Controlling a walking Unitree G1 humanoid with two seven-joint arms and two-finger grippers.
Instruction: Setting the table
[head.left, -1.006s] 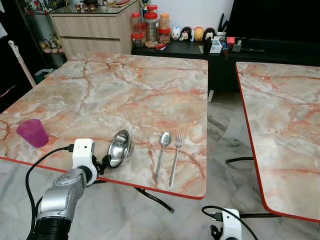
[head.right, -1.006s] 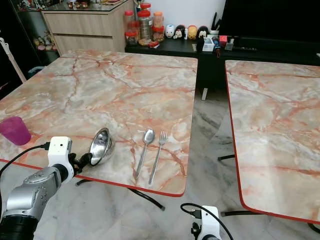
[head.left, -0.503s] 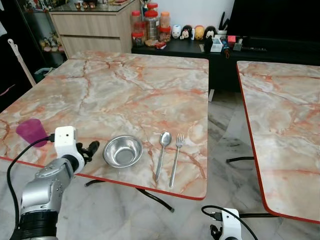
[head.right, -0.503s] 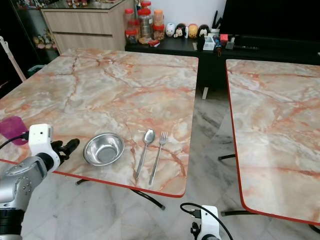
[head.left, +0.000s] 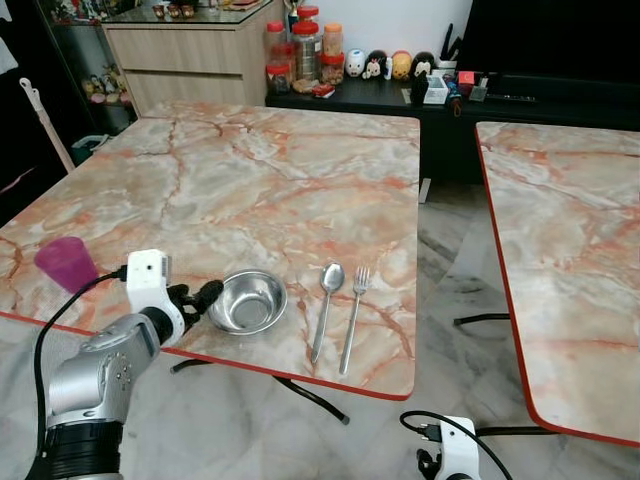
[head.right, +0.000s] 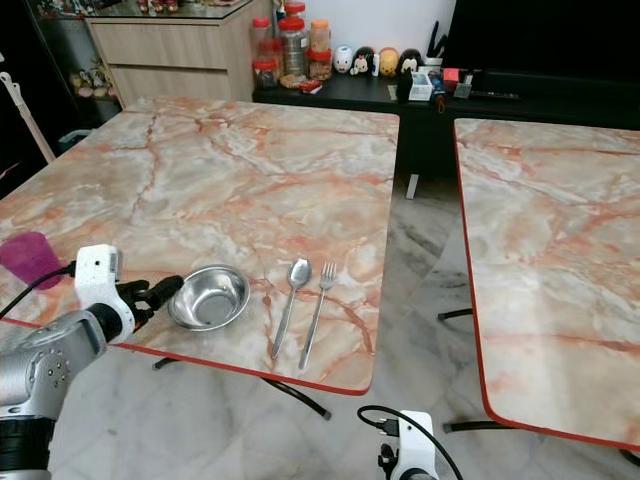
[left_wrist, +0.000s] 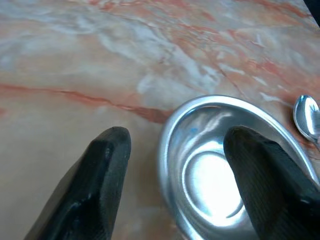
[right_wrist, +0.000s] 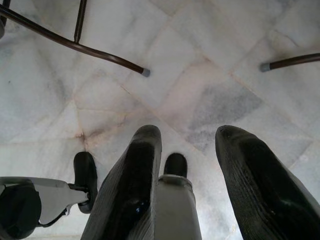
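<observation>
Steel bowl (head.left: 248, 301) upright on the marble table (head.left: 250, 190), near its front edge, just left of the spoon (head.left: 326, 306) and fork (head.left: 352, 314), which lie side by side. Left gripper (head.left: 196, 298) at the bowl's left rim, fingers (left_wrist: 100, 185) spread wide, one over the bowl, gripping nothing. Purple cup (head.left: 64, 263) well apart at the table's left. Right gripper (right_wrist: 192, 180) hanging low above the floor tiles (right_wrist: 215, 65), fingers apart.
</observation>
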